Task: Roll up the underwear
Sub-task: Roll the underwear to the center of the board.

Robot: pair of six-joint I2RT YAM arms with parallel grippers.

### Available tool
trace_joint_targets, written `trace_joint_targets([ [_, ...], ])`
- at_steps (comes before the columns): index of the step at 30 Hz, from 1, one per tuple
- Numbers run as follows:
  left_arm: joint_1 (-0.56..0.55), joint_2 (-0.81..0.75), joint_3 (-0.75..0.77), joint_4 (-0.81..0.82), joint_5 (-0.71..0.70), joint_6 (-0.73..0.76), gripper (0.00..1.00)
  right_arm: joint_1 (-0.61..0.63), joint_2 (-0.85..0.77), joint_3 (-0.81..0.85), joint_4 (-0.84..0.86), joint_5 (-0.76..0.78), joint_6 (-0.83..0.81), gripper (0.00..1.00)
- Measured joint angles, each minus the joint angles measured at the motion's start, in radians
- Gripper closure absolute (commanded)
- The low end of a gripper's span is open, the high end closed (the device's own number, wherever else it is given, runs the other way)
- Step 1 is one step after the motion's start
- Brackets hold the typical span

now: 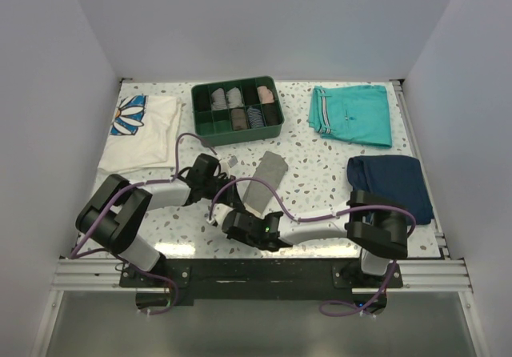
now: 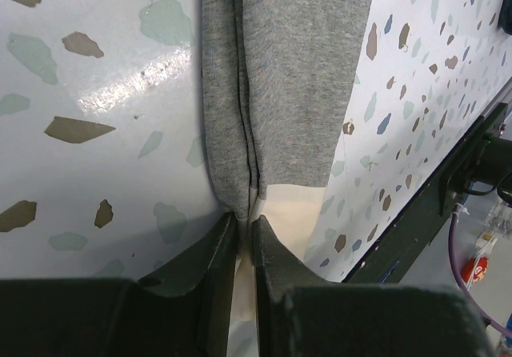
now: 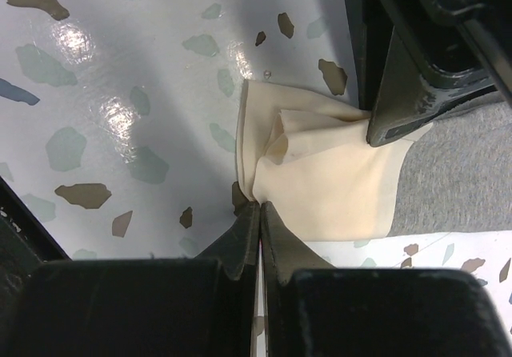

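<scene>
The underwear (image 1: 265,179) is lying on the table (image 1: 320,193) as a folded strip, long axis running away from the arms, with left gripper (image 2: 246,222) and right gripper (image 3: 259,210) both clamping its near cream end.

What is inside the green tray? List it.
The green plastic compartment tray holds two grey cloth rolls, a pinkish roll, a brown roll and a striped roll. Anything beneath them is covered.

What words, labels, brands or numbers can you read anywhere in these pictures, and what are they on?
None can be read.
The white shirt carries only a flower print, no letters.
A red and white object at the lower right of the left wrist view is too blurred to read.
</scene>
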Motion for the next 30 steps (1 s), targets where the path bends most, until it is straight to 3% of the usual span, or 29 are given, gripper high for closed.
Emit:
trace_joint_targets([
  [5,-0.002,-0.009,0.000,-0.002,0.000,-0.001,0.65,-0.028,-0.013,-0.003,0.001,-0.048,0.023,1.00],
  [12,-0.006,-0.063,0.024,-0.070,-0.063,-0.004,0.32,-0.114,-0.053,-0.043,0.037,-0.198,0.100,1.00],
  [15,-0.001,-0.082,0.045,-0.104,-0.125,-0.009,0.26,-0.149,-0.072,-0.065,0.053,-0.258,0.132,1.00],
  [22,0.036,-0.145,0.045,-0.181,-0.298,-0.031,0.24,-0.216,-0.105,-0.110,0.088,-0.368,0.199,1.00],
  [30,0.050,-0.206,0.006,-0.206,-0.374,-0.045,0.24,-0.308,-0.113,-0.122,0.117,-0.506,0.257,1.00],
])
